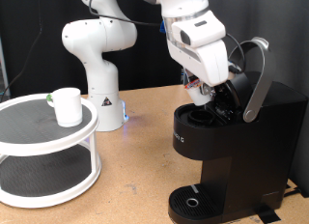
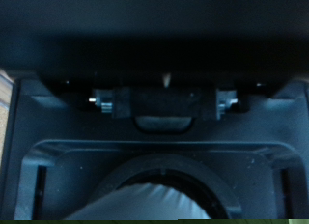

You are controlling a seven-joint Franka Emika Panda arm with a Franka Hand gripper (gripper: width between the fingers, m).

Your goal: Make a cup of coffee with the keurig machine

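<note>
Closest up is the keurig machine (image 1: 227,147) on the bench (image 1: 135,176), lid flipped up. The gripper (image 1: 214,97) is just above its open pod chamber, can't tell if the fingers are apart. The cup (image 1: 67,106) sits on the white tiered stand (image 1: 48,147), exterior view's left.

The gripper's fingertips (image 1: 214,97) are just above the open keurig (image 1: 232,137); its right side runs off frame; the wrist view stays murky.

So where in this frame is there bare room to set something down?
Free: the wooden table between the white tiered stand and the keurig machine; the stand's top beside the cup; the machine's drip tray. Crowded: the open brew head, with the hand just above it.
</note>
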